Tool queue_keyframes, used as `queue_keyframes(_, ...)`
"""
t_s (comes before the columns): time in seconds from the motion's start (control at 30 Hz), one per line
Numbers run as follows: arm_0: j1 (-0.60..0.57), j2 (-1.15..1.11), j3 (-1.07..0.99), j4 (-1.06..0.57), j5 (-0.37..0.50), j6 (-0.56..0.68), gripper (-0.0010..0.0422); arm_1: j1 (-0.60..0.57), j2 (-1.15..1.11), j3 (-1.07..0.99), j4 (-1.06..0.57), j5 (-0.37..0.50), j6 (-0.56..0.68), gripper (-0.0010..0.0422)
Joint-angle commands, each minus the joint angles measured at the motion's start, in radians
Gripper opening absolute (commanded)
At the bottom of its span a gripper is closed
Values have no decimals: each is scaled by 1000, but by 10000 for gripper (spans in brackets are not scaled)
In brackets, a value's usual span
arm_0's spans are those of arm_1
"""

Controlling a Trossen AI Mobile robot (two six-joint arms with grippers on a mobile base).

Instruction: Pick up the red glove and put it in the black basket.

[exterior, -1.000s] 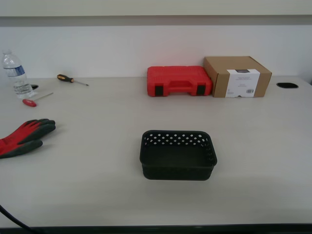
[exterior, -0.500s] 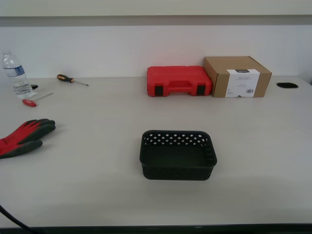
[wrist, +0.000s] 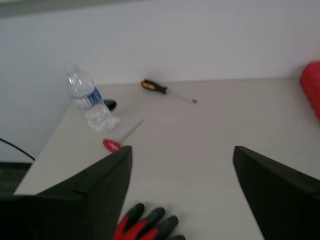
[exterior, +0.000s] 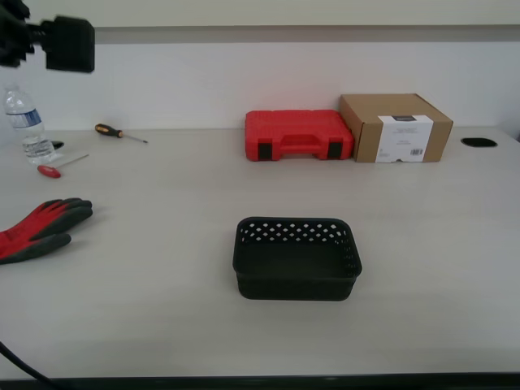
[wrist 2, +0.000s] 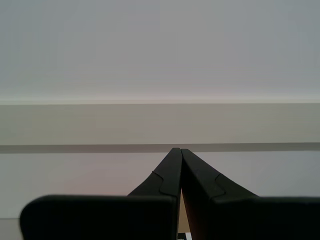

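The red glove (exterior: 36,227) lies flat on the table at the exterior view's left edge, dark fingers pointing toward the middle. Its fingertips (wrist: 145,225) show below and between my first gripper's (wrist: 182,148) wide-apart fingers; that gripper is open, empty and well above the table. The black basket (exterior: 296,284) stands empty in the middle of the table, toward the front. A black part of an arm (exterior: 69,42) hangs high at the exterior view's top left. My second gripper (wrist 2: 177,151) is shut on nothing and faces a bare wall.
A red tool case (exterior: 299,134) and a cardboard box (exterior: 396,127) stand at the back wall. Behind the glove are a water bottle (exterior: 24,122) (wrist: 90,102), an orange-handled screwdriver (exterior: 114,132) (wrist: 157,88) and a red-handled screwdriver (exterior: 50,170) (wrist: 112,145).
A black arm part has come into the exterior view at its top left. The glove and basket have not moved.
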Motion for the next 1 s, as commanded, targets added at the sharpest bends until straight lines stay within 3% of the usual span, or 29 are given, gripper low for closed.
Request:
queue_keyframes(0.03, 0, 0, 2, 2, 0, 3, 0, 0, 122, 1, -5, -27, -65, 385)
queue_keyframes(0.07, 0, 0, 2, 2, 0, 3, 0, 0, 163, 1, -8, -42, -83, 411)
queue_keyframes(0.1, 0, 0, 2, 2, 0, 3, 0, 1, 208, 1, -10, -53, -92, 403)
queue_keyframes(0.33, 0, 0, 2, 3, 0, 3, 0, 4, 513, 1, 66, -33, -93, 231)
queue_keyframes(0.43, 0, 0, 2, 2, 0, 3, 0, 6, 635, 1, 128, 0, -91, 191)
queue_keyframes(0.57, 0, 0, 2, 2, 0, 3, 0, 19, 714, 30, 140, -7, -43, 233)
queue_keyframes(0.8, 0, 0, 2, 2, 0, 3, 0, 66, 714, 87, 101, -81, -51, 413)
queue_keyframes(1.0, 0, 0, 2, 3, 0, 3, 0, 164, 714, 141, 73, -28, 10, 258)
